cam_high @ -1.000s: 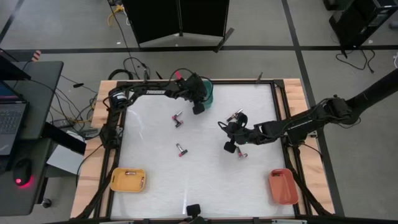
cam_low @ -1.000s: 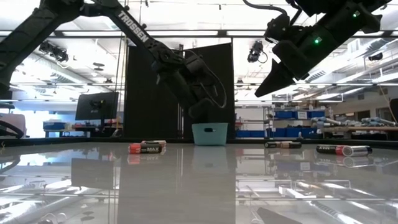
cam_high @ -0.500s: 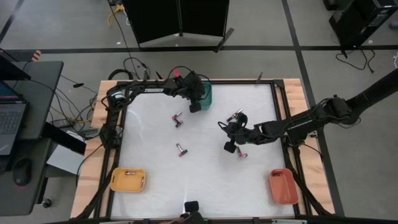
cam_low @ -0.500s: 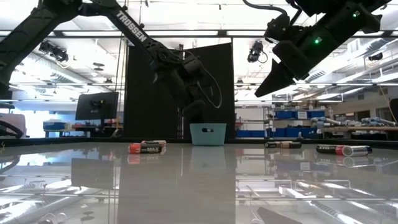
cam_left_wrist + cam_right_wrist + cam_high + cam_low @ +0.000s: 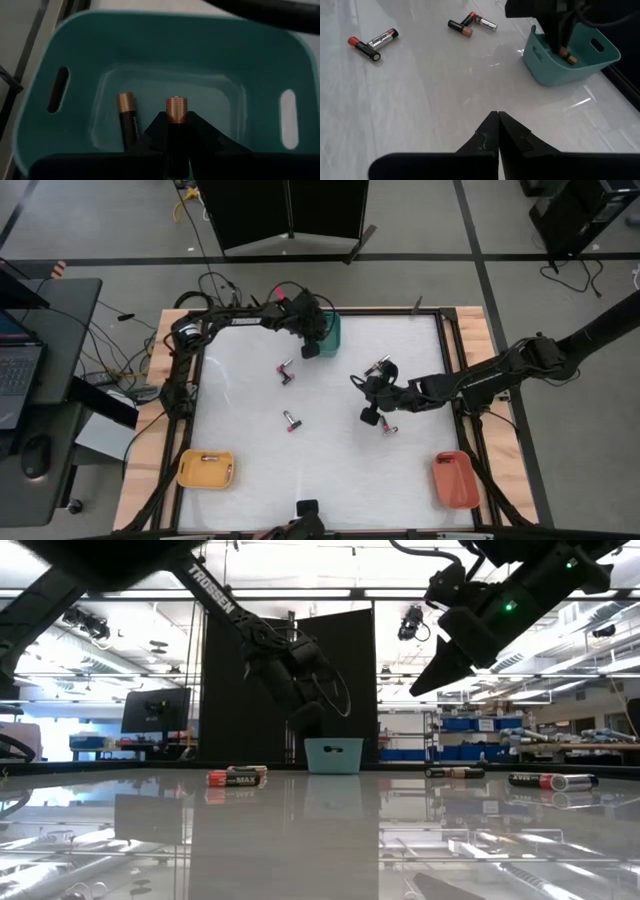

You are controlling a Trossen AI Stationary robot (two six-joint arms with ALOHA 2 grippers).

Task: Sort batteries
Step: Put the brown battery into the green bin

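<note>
The left claw [image 5: 175,131] hangs over the teal bin [image 5: 331,330] at the counter's [image 5: 330,470] far edge, clamped on a copper-tipped battery [image 5: 176,111] held above the bin's inside. A second battery [image 5: 127,120] lies on the bin floor. The right claw [image 5: 498,131] hovers above the counter right of centre, its fingers together and empty. Loose batteries lie in pairs mid-counter [image 5: 286,370], [image 5: 292,421] and near the right claw [image 5: 378,366]. A yellow tray [image 5: 206,469] sits at the near left corner, a red tray [image 5: 455,480] at the near right.
</note>
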